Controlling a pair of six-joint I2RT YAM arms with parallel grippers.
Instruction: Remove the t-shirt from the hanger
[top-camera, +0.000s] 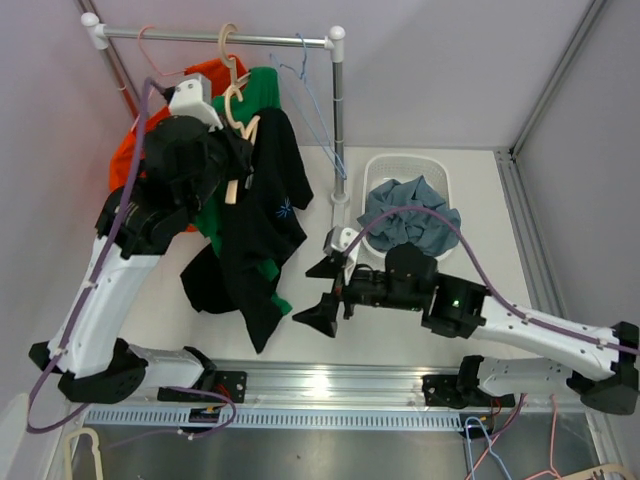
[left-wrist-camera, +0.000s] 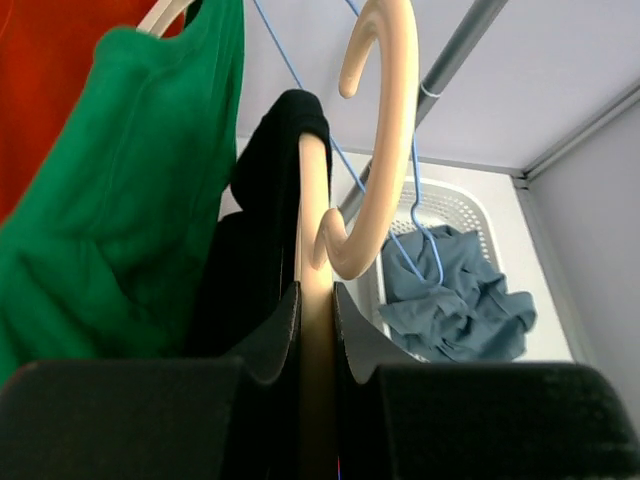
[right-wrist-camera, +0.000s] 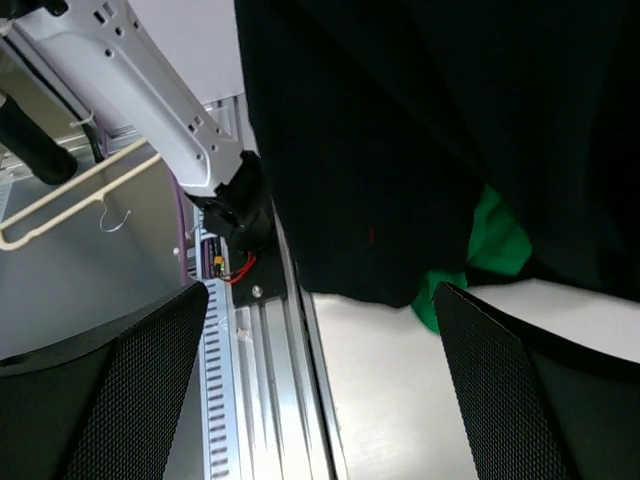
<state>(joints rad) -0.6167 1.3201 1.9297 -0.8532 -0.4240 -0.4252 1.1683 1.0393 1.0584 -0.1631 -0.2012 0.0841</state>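
Orange garment: a bright orange garment (top-camera: 128, 150) hangs at the left end of the silver metal rail (top-camera: 200, 36), at 9 o'clock from the left wrist.
Left pincer: the left gripper (left-wrist-camera: 316, 335) is clamped on the flat arm of the cream wooden hanger (left-wrist-camera: 314, 230), with one black finger (left-wrist-camera: 283, 330) on each face.
Green shirt: a green t-shirt (top-camera: 262, 90) hangs just beside the held hanger, at its 12 o'clock in the top view and partly behind the black one.
Task shirt: the black t-shirt (top-camera: 265, 230) is draped over the upper end of the held hanger. It trails toward 6 o'clock, its hem low over the table.
Right pincer: the right gripper (top-camera: 322, 292) is spread wide and holds nothing. It sits at 2 o'clock from the black hem, near it but apart.
Wire hangers: thin blue wire hangers (top-camera: 315, 110) hang at the rail's right end.
Basket: a white plastic basket (top-camera: 385, 165) lies at 1 o'clock from the right gripper and holds a crumpled blue-grey cloth (top-camera: 410, 215).
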